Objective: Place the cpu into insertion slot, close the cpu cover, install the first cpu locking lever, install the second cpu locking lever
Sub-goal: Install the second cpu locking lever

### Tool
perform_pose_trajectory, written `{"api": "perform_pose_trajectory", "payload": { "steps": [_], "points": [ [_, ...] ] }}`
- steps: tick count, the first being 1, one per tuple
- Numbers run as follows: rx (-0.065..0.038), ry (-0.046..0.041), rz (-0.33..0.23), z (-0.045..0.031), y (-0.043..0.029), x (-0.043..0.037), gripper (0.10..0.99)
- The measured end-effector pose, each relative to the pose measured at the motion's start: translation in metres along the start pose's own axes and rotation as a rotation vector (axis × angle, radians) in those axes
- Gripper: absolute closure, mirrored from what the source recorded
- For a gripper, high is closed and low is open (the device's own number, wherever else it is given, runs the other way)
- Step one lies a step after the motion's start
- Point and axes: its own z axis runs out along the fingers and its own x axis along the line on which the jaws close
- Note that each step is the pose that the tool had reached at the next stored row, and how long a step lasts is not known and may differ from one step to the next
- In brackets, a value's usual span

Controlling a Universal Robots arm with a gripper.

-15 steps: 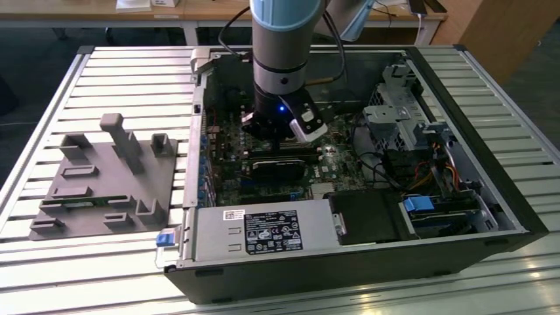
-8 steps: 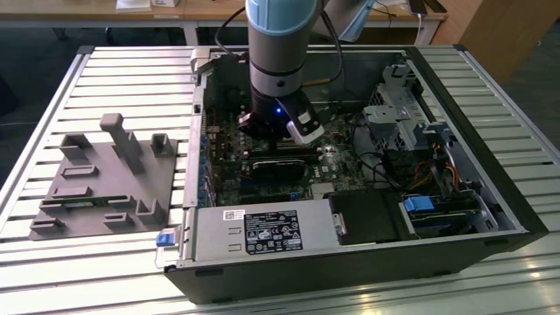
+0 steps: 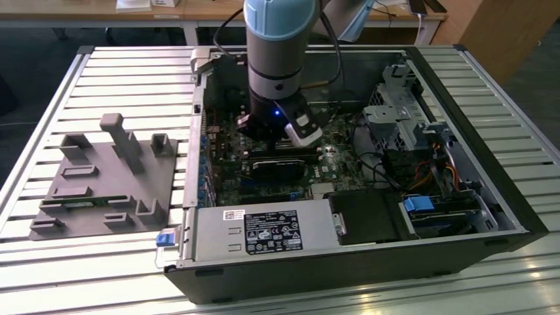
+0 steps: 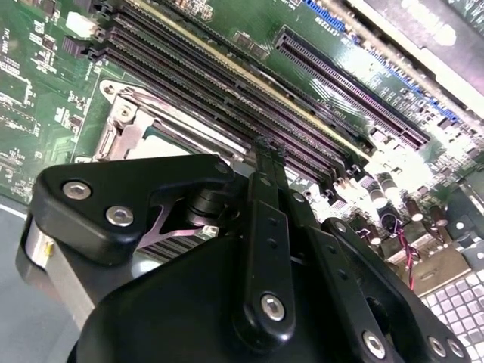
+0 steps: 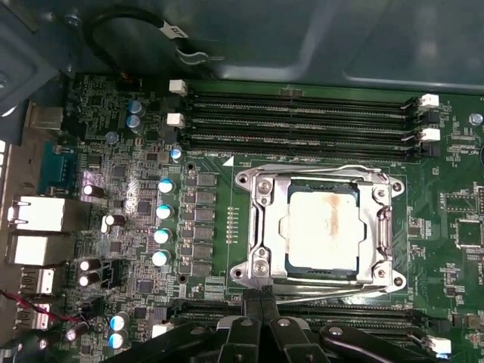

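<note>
Down into the open computer case [image 3: 350, 269], the arm [image 3: 277, 59], upright, steel walls on every side. With the arm as dial centre in the exterior view:
- At three o'clock, the drive cage [image 3: 398, 111], well apart.
- At six o'clock, the power supply box [image 3: 262, 233] along the near wall, and a black block [image 3: 280, 169] just beside the wrist.
- Between four and five o'clock, loose cables [image 3: 385, 164], apart from the arm.
- At nine o'clock, a grey fixture tray [image 3: 105, 180] outside the case on the slatted table [image 3: 131, 72].

In the first wrist view, the cpu [image 5: 321, 231] seated flat in the insertion slot [image 5: 259, 266], its silver top with a brownish smear showing through the square cut-out. Down over it, the cpu cover [image 5: 372, 234], frame edges lapping the chip's margins all round.

Along the frame edge toward a bank of memory slots [image 5: 302, 121], one locking lever [image 5: 325, 169], lying flat. Along the opposite edge, the other locking lever [image 5: 340, 293], also low against the frame. Hooked home or not: cannot tell.

At that second edge, the gripper [image 5: 261, 293], fingers [image 5: 252, 318] pressed together with nothing seen between them. Tips at the lever's end, near a corner screw [image 5: 238, 274] of the socket frame; touching or just above, hard to say.

Tight quarters here: a second memory bank [image 5: 363, 314] just beside the tips, only a narrow strip of green board between it and the frame. More room on the frame's remaining sides, with low components only.
</note>
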Motion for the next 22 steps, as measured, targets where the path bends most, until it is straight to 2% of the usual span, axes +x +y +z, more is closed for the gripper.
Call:
{"api": "perform_pose_trajectory", "payload": {
  "steps": [3, 6, 11, 22],
  "points": [
    [-0.007, -0.0005, 0.000, 0.0015, -0.0009, 0.0010, 0.980],
    [-0.017, -0.0010, -0.001, 0.0028, -0.0016, 0.0021, 0.980],
    [-0.043, -0.0022, -0.003, 0.0046, -0.0019, 0.0038, 0.980],
    [-0.074, -0.0027, -0.004, 0.0083, -0.0025, 0.0062, 0.980]
  ]
}}
